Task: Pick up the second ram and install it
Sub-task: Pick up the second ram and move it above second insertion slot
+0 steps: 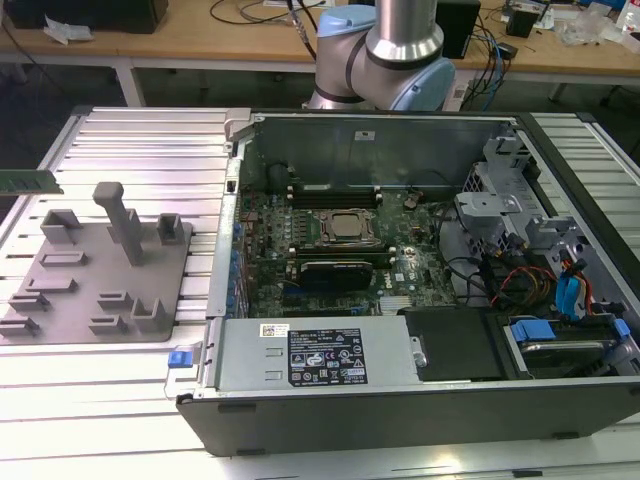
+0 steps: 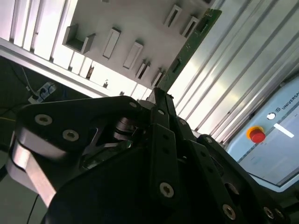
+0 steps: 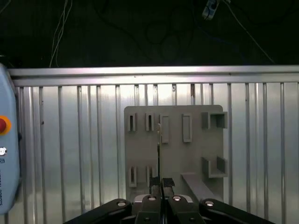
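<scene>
tool (image 3: pixel 161 183) clamps one end of the second ram (image 2: pixel 189 46); likely light, stiff, fragile, best held by its flat faces.

Bright even light, glare on ribbed table (image 1: pixel 90 400) — darkness beyond.

The arm is a silver metal tube (image 1: pixel 405 18) running into rounded pale-blue joint caps (image 1: pixel 340 30). Its black angular gripper (image 2: pixel 159 95) carries bright round screw heads (image 2: pixel 70 135).
</scene>
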Controlling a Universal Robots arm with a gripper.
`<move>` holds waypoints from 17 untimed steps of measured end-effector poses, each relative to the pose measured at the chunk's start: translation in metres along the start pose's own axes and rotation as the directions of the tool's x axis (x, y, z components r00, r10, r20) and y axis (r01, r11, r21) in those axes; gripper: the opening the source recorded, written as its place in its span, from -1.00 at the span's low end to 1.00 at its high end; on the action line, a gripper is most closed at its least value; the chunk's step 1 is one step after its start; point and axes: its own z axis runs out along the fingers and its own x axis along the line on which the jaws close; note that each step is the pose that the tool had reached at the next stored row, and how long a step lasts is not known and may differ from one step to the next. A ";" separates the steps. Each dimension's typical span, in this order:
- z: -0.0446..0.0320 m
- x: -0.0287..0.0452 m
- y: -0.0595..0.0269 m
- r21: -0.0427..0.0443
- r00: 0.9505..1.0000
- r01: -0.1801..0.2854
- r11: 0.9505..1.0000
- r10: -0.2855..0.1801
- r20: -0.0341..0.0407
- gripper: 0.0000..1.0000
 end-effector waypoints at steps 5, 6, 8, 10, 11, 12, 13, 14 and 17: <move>-0.0151 -0.0006 -0.0001 0.003 1.000 0.000 1.000 0.000 0.004 -0.81; -0.0151 -0.0006 -0.0002 0.003 1.000 0.000 1.000 0.000 0.004 -0.81; -0.0156 -0.0006 -0.0013 0.002 1.000 0.000 1.000 0.000 0.004 -0.81; -0.0151 -0.0007 -0.0071 -0.004 1.000 0.000 1.000 0.000 0.003 -0.81; -0.0147 -0.0008 -0.0115 -0.013 1.000 0.000 1.000 0.000 0.002 -0.81; -0.0144 -0.0009 -0.0148 -0.020 1.000 -0.001 1.000 0.001 0.002 -0.81; -0.0144 -0.0011 -0.0207 -0.028 1.000 -0.001 1.000 0.001 0.001 -0.81; -0.0143 -0.0012 -0.0239 -0.029 1.000 -0.001 1.000 0.001 0.001 -0.81; -0.0142 -0.0014 -0.0312 -0.030 1.000 -0.001 1.000 0.001 0.001 -0.81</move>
